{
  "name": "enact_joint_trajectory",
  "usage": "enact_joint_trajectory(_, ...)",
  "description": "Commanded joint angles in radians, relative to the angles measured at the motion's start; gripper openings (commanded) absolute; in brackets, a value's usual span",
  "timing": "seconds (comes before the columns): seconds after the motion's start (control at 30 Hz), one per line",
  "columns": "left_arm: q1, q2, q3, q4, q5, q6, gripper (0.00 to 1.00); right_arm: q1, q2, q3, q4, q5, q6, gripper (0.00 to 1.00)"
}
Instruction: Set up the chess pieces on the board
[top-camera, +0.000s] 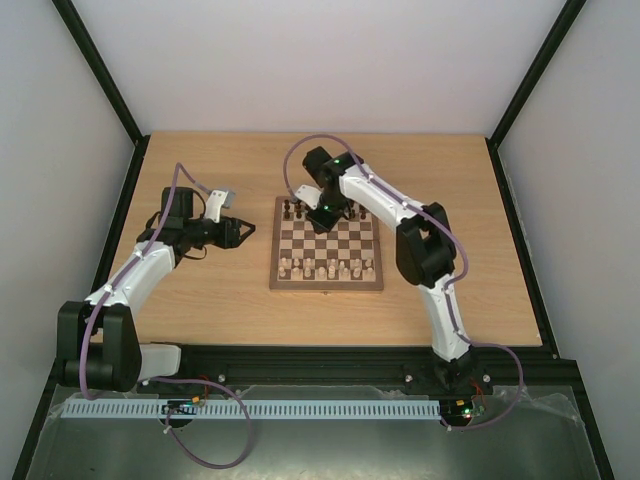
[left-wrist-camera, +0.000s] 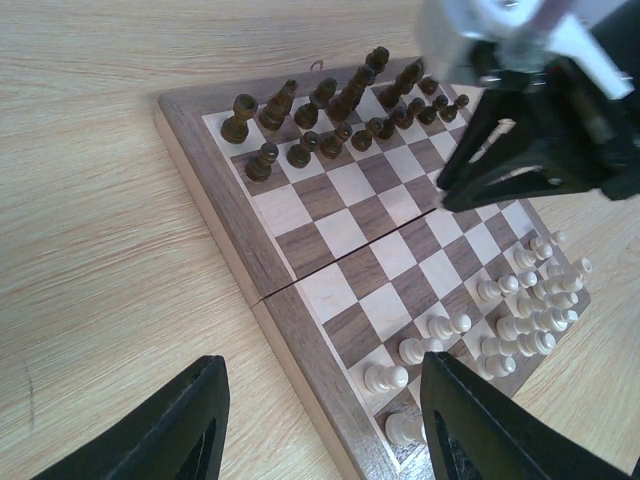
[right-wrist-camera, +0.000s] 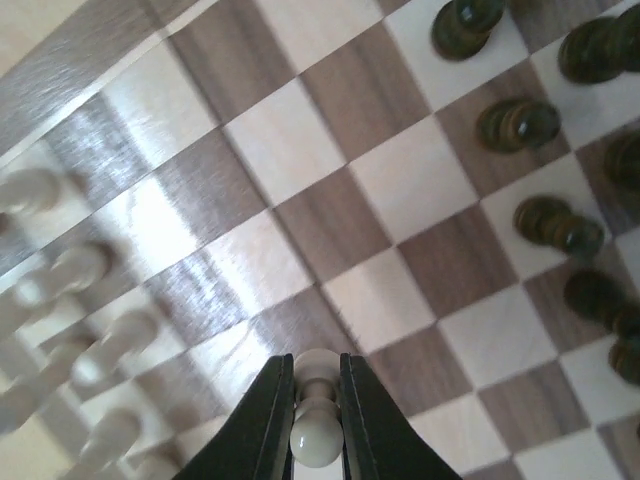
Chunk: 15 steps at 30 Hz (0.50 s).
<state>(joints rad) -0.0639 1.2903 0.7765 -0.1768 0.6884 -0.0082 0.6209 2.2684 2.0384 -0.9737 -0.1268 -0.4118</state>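
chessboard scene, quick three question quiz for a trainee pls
1. True or false: the right hand is open and empty.
2. Where is the left hand? A) over the board B) left of the board, open, holding nothing C) gripping a piece
3. Fill in: in the top view the dark pieces line the board's ___ side.
Key: 1 false, it is shut on a cream piece. 2 B. 3 far.
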Motion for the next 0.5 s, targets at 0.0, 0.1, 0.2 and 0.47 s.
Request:
enact_joint_trajectory(0.0,0.007,0.009,-0.008,0.013,0.013,-0.006,0.56,-0.003,-0.123,-0.092,-0.064,-0.083,-0.017,0.10)
enact_joint_trajectory(0.1,0.007,0.012,-0.006,0.013,0.014,-0.007,0.56,-0.002,-0.181,-0.158,-0.063,-0.120,-0.031,0.11)
enact_joint_trajectory(0.2,0.007,0.013,-0.006,0.015,0.014,-0.009,0.56,0.002,-0.223,-0.219,-0.042,-0.131,-0.036,0.11)
enact_joint_trajectory(0.47,0.007,0.006,-0.006,0.008,0.014,-0.008,0.56,0.035,-0.312,-0.397,0.090,-0.103,-0.074,0.12)
